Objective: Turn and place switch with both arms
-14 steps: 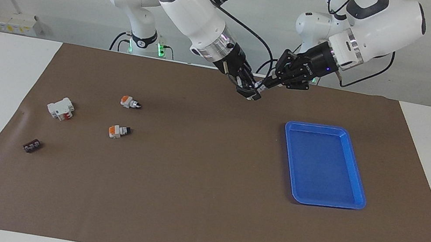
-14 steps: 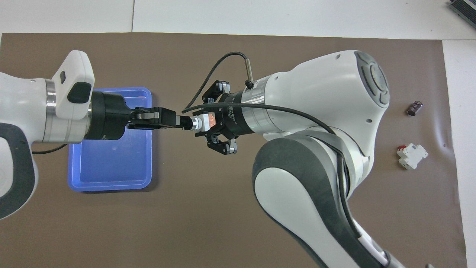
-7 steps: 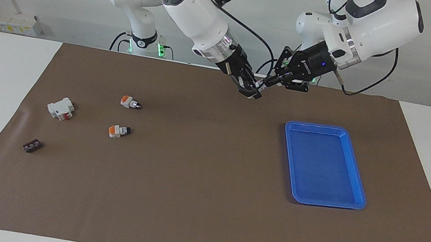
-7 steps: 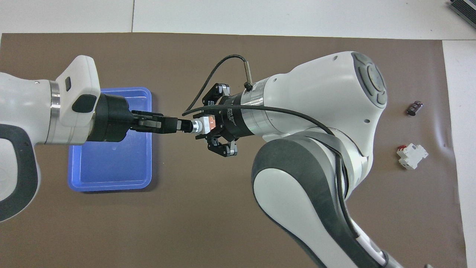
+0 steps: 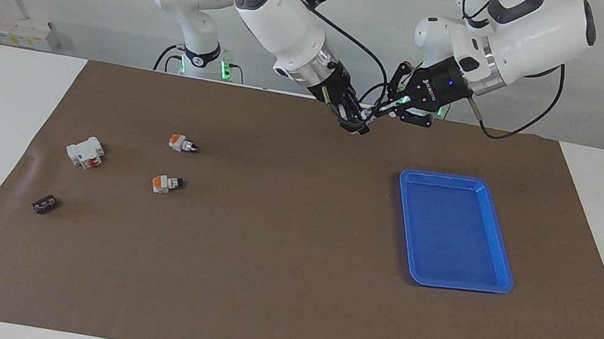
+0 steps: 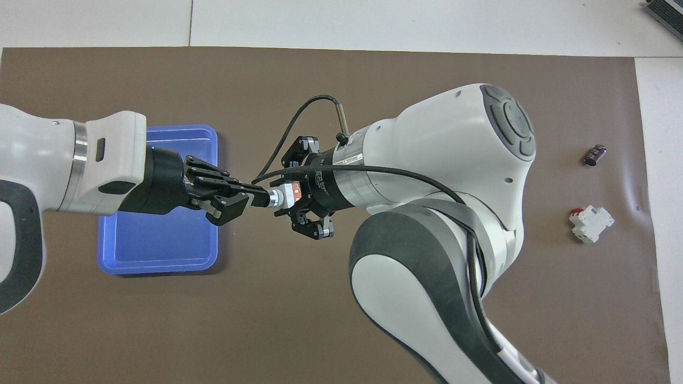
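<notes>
A switch [image 6: 288, 192] with an orange cap is held in the air between both grippers, over the middle of the mat. My right gripper [image 6: 292, 198] is shut on its white body. My left gripper [image 6: 256, 199] is shut on its black knob tip, end to end with the right gripper. In the facing view the two grippers, right [image 5: 355, 126] and left [image 5: 375, 115], meet tip to tip and the switch [image 5: 365, 122] barely shows. Two more switches lie on the mat toward the right arm's end, one [image 5: 181, 143] nearer to the robots than the other [image 5: 166, 184].
A blue tray [image 5: 498, 272] lies on the brown mat toward the left arm's end; it also shows in the overhead view [image 6: 160, 261]. A white block with a red mark [image 5: 85, 151] and a small black piece [image 5: 45, 204] lie at the right arm's end.
My left gripper has turned about its own axis on the knob tip. Both grippers with the switch have shifted slightly toward the robots.
</notes>
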Controlling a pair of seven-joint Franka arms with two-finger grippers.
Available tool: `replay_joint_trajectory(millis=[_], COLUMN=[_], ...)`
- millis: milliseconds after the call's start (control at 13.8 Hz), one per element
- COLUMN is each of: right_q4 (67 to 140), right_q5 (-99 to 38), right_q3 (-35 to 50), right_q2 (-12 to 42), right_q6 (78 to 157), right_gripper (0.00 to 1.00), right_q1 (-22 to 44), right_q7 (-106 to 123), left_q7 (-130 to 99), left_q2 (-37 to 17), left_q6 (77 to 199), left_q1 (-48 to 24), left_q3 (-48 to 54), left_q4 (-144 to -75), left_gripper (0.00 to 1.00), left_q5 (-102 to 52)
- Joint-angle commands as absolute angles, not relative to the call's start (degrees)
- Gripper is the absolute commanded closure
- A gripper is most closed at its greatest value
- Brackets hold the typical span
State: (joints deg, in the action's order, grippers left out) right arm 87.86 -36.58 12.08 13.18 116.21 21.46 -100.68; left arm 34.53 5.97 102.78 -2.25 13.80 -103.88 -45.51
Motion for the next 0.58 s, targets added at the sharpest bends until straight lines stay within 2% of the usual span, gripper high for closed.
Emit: replay_joint_trajectory(millis=[0,72,145,217,507], right_q4=[86.3,86.4,86.4,86.5,86.9], right_q5=[-37.2,-37.3,-37.1,-36.7,-33.8], right_q3=[12.2,12.1,12.1,12.0,11.9], right_q2=[13.9,13.9,13.8,13.2,11.6], right_q6=[120.4,120.4,120.4,120.5,120.2], right_gripper=[1.0,1.0,0.68,0.01,0.0], right_q1=[21.4,21.4,21.4,21.6,21.1], right_q7=[-100.0,-100.5,-99.8,-99.6,-95.3], left_q7=[35.0,34.8,34.7,34.6,34.0], left_q2=[8.2,8.1,8.1,8.1,8.1], left_q6=[97.4,97.6,97.9,98.0,98.3], left_q1=[-4.4,-4.4,-4.3,-4.3,-3.1], left_q3=[13.7,13.7,13.7,13.6,13.4], left_q4=[-106.1,-106.1,-106.1,-106.1,-106.3], left_gripper=[1.0,1.0,1.0,1.0,1.0], left_q5=[-46.1,-46.1,-46.1,-46.0,-38.5])
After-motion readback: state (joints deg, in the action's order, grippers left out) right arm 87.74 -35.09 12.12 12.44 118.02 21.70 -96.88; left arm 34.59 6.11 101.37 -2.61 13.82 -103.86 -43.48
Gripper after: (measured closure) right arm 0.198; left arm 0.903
